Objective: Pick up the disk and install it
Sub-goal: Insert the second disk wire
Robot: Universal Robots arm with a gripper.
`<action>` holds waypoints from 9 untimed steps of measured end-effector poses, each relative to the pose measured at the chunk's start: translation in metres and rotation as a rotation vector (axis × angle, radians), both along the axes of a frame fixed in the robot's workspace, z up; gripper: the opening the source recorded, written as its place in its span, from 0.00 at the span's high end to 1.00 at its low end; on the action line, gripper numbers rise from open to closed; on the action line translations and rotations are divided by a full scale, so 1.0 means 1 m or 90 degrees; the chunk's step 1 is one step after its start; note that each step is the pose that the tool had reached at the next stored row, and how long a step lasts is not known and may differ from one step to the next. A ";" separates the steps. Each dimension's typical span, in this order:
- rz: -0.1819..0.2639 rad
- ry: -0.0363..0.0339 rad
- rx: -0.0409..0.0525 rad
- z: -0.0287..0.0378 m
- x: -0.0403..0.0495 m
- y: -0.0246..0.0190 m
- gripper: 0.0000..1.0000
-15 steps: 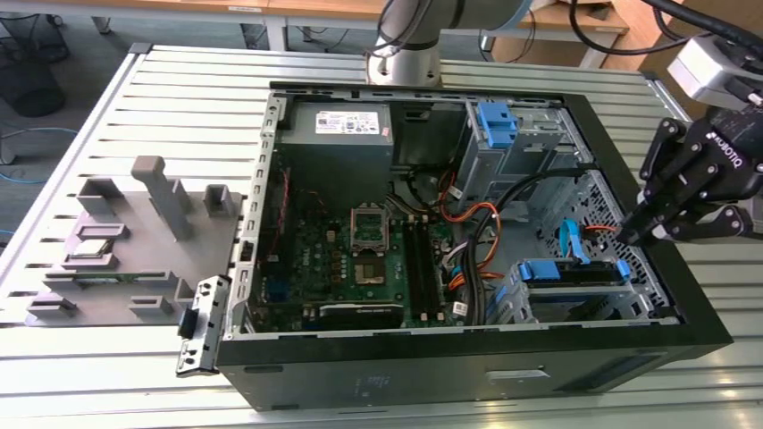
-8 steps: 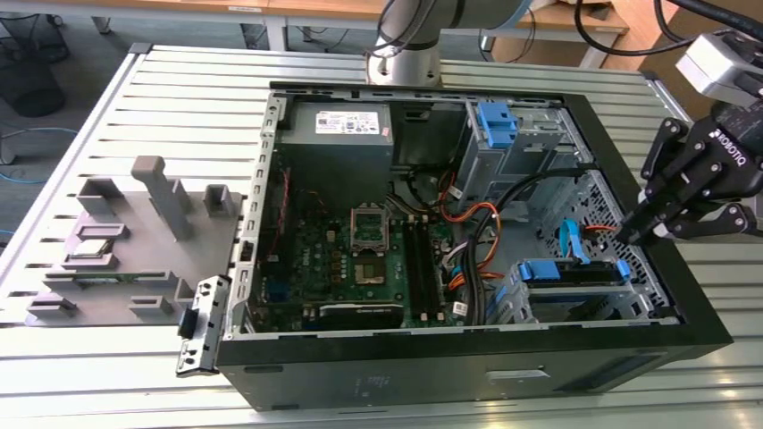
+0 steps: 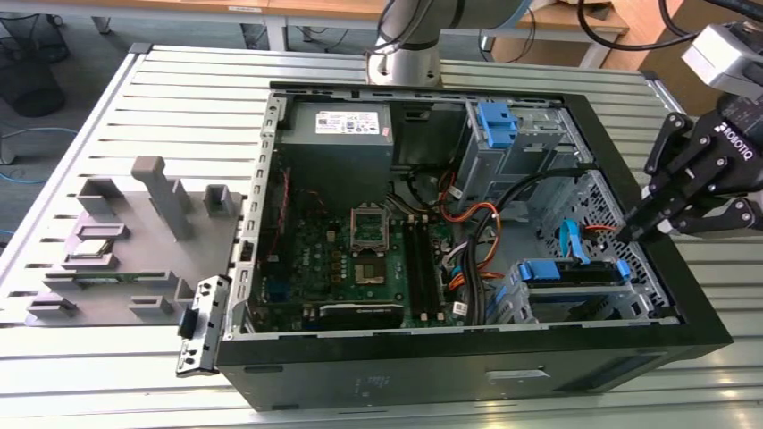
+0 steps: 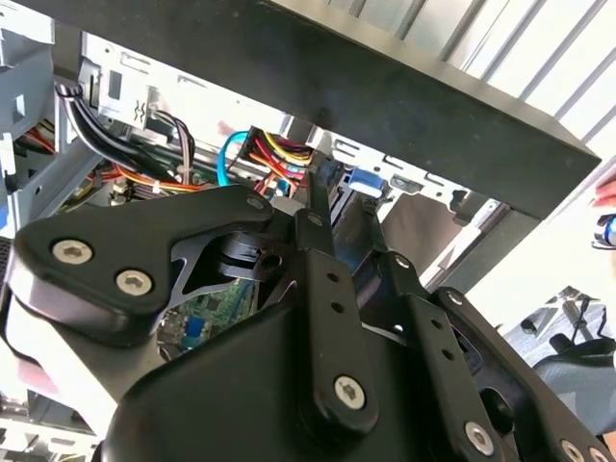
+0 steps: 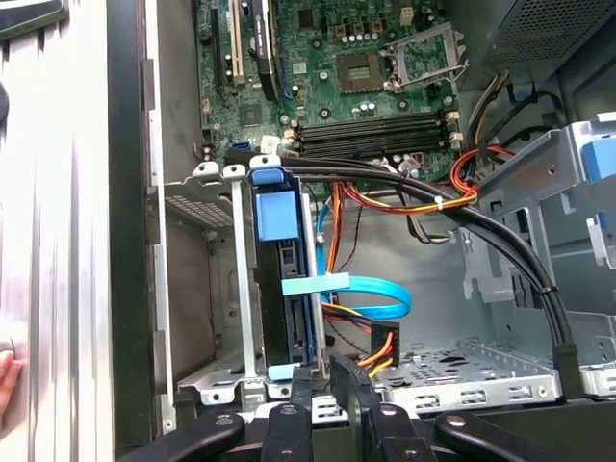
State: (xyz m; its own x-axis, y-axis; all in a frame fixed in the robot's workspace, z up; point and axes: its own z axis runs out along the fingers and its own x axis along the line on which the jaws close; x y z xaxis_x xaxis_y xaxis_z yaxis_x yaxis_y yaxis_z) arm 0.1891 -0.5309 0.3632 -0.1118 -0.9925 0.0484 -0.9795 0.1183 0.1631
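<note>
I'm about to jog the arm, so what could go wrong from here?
The pincer hangs close over the case rim; a sideways jog may strike it. The blue cable and the power plug lie right beside the disk in its cage, so the pincer might snag them.

Robotics lab: open PC case [image 3: 477,357] on slatted alu bench [image 3: 179,98], desks behind.

An open black computer case [image 3: 477,357] lies on a slatted metal table [image 3: 179,98]. Inside are a green motherboard [image 3: 346,259], a grey power-supply box [image 3: 338,134] and orange cables [image 3: 459,210]. Grey fixture blocks [image 3: 131,232] stand beside the case, toward the exterior view's left.
</note>
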 end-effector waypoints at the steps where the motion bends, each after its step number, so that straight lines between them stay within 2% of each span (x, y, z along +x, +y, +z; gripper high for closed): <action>1: 0.000 0.0000 0.0002 -0.0001 0.0000 0.0001 0.70; 3: 0.000 0.0000 0.0001 0.0000 0.0000 0.0016 0.70; 9: 0.000 0.0000 -0.0022 -0.0035 0.0000 0.0097 0.70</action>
State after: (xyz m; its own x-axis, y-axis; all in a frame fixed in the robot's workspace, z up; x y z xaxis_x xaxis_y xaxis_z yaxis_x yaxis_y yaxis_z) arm 0.1891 -0.5212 0.3597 -0.1119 -0.9924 0.0519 -0.9795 0.1189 0.1627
